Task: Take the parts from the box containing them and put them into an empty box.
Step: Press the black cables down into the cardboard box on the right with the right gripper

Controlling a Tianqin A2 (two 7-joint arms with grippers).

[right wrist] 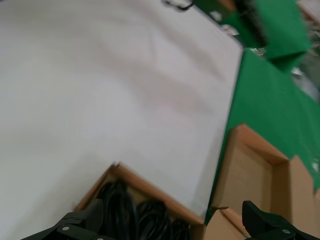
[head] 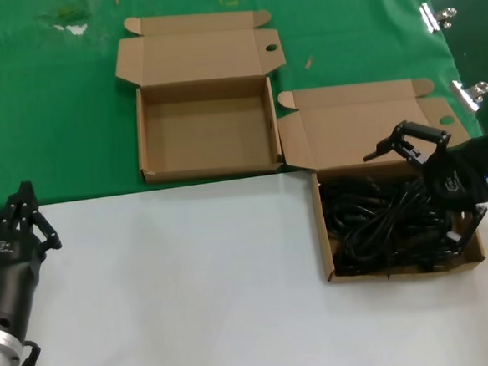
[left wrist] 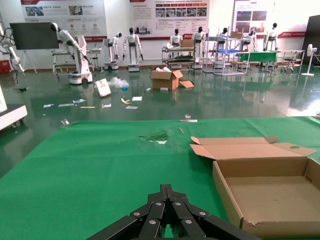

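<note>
The black power cords (head: 389, 223) lie tangled in the cardboard box on the right (head: 323, 228), whose lid flap (head: 366, 128) stands open behind it. My right gripper (head: 409, 142) is open and empty, just above the back of that box. In the right wrist view its open fingers (right wrist: 82, 222) frame the cords (right wrist: 125, 215) and the box rim (right wrist: 150, 192). The empty box (head: 142, 136) lies open on the green cloth, to the left and farther back; it also shows in the left wrist view (left wrist: 225, 187). My left gripper (head: 23, 203) is shut and parked at the near left; its closed tips show in the left wrist view (left wrist: 167, 190).
The near half of the table is white (head: 191, 270), the far half is green cloth (head: 46, 105). Metal clips (head: 438, 17) hold the cloth at the far right edge. The empty box's lid flap (head: 197, 56) lies open behind it.
</note>
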